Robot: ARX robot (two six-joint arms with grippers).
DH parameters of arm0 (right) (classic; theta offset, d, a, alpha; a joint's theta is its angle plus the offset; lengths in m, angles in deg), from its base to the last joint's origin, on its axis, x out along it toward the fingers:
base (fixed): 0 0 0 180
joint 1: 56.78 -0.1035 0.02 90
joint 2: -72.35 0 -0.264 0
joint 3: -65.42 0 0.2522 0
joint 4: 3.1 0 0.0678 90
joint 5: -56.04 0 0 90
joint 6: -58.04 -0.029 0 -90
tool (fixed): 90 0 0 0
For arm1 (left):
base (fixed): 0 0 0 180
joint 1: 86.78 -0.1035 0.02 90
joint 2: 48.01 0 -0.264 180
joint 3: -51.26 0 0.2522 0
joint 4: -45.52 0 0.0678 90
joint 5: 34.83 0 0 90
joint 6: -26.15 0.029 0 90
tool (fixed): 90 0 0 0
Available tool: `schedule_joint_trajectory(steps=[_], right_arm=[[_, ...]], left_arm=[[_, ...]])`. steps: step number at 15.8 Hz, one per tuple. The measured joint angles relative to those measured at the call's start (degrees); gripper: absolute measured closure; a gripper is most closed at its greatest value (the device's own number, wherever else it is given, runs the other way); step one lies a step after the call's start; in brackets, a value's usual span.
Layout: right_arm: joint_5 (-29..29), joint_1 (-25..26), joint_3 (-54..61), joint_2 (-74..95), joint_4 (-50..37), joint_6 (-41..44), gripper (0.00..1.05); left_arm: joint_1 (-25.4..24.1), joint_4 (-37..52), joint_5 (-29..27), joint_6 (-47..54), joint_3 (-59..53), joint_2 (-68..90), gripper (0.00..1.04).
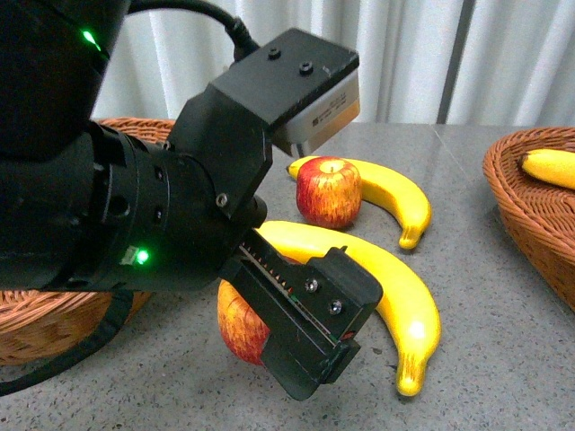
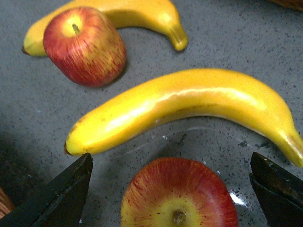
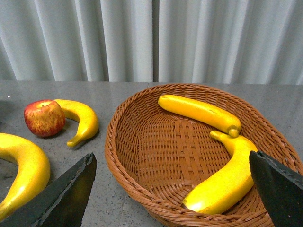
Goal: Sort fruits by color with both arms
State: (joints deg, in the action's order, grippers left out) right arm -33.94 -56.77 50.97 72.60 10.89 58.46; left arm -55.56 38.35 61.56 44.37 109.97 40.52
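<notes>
My left gripper is open and hangs low over a red apple on the grey table. In the left wrist view that apple sits between the two spread fingers, not touched, with the left gripper still above it. Just beyond it lies a long yellow banana. Farther off, a second apple rests against another banana. My right gripper is open and empty, hovering over a wicker basket that holds two bananas.
A second wicker basket stands at the left, largely hidden behind my left arm. The right basket sits at the table's right edge. White curtains hang behind the table.
</notes>
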Motion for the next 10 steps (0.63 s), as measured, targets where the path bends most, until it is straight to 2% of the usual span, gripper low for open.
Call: schedule_joint_trajectory(steps=[4,6,7,10], right_arm=[[0.0,0.0,0.0,0.0,0.0,0.0,0.07],[0.0,0.0,0.0,0.0,0.0,0.0,0.07],[0.0,0.0,0.0,0.0,0.0,0.0,0.07],[0.0,0.0,0.0,0.0,0.0,0.0,0.07]], left_arm=[[-0.2,0.5,1.4,-1.3,-0.8,2.0,0.07],[-0.2,-0.1,1.2,-1.2,-1.1,2.4,0.29],[-0.2,-0.5,1.2,-1.3,-1.1,2.4,0.37],[-0.8,-2.3,0.5,-1.4,-1.1,1.0,0.42]])
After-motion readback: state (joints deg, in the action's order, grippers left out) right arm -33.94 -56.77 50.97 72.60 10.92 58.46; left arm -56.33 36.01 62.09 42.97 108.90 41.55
